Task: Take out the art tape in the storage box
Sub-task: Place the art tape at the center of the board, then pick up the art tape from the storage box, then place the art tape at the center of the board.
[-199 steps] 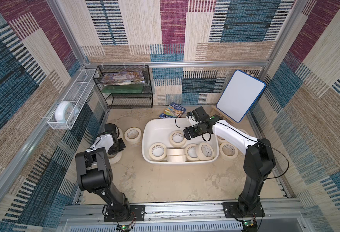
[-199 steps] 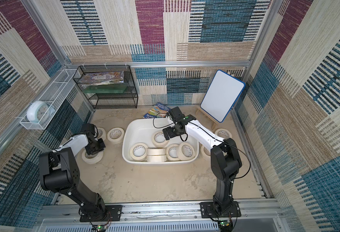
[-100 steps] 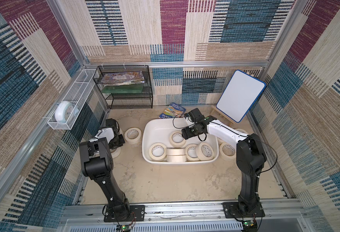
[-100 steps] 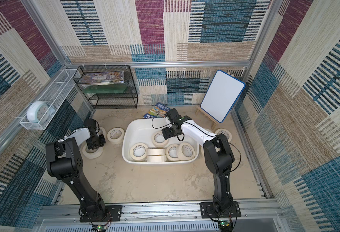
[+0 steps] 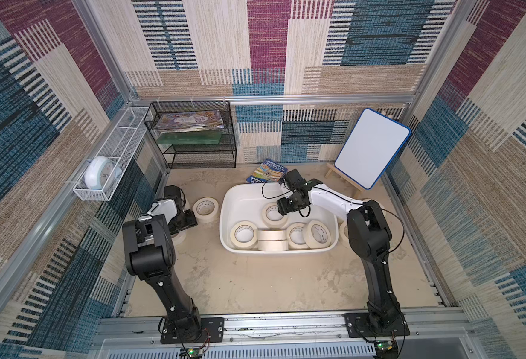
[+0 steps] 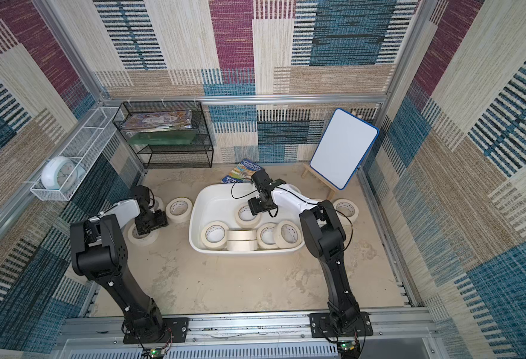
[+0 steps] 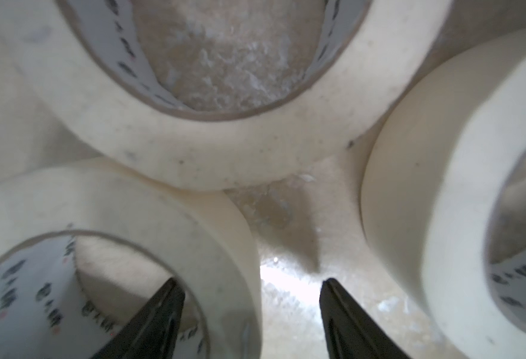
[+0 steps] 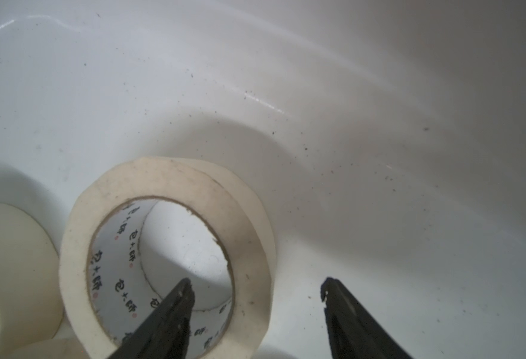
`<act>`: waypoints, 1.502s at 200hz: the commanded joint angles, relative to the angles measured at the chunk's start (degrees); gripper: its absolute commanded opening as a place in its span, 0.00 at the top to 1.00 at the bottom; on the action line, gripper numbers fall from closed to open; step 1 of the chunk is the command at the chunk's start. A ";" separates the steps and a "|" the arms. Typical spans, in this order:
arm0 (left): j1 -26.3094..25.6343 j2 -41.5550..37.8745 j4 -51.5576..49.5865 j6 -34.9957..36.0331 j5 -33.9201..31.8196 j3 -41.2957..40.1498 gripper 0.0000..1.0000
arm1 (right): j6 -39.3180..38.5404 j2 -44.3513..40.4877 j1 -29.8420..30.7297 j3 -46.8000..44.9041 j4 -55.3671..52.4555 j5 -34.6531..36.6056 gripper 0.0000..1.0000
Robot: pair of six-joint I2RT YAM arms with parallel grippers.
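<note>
Inside the white storage box (image 8: 255,77), floor speckled with dark grit. Right end effector (image 8: 257,281) parted astride the wall of a flat-lying art tape roll (image 8: 162,180): one finger (image 8: 168,320) over the printed core, the other outside, not touching. Second roll (image 8: 13,264) just beside.

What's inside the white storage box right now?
Six art tape rolls: one lies flat beneath the right gripper, five crowd the near wall. The right arm covers the far right corner of the storage box, so anything there is hidden.

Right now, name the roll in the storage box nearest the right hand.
The lone roll behind the front row; the right hand straddles its wall.
</note>
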 commanded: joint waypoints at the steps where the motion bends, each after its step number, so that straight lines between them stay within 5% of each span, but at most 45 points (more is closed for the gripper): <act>1: -0.12 -2.66 -1.97 0.56 -0.80 0.02 0.25 | 0.34 0.97 0.16 0.65 -0.57 -0.24 0.32; 45: -1.06 -12.49 -4.39 0.56 -0.10 -0.82 0.24 | 0.71 2.40 0.20 0.75 0.28 -0.26 0.46; 75: -4.15 -20.77 -5.02 0.96 1.44 -3.24 0.24 | 0.96 2.18 0.20 0.92 0.42 0.58 0.72; 136: -21.78 -28.16 -7.51 3.03 -2.90 -0.98 0.24 | -0.14 -5.03 0.19 3.38 -4.94 6.85 1.00; 211: -33.88 -21.51 -7.37 3.51 1.16 4.15 0.24 | 4.85 -26.20 -4.33 -10.57 -12.16 19.16 1.00; 245: -36.16 -19.17 -1.70 1.49 1.94 -0.46 0.23 | 7.92 -36.09 -16.43 -22.19 -14.16 20.63 1.00; 300: -37.33 -17.69 -0.08 1.25 2.18 -2.27 0.24 | 6.63 -45.73 -50.17 -37.94 -5.32 14.96 1.00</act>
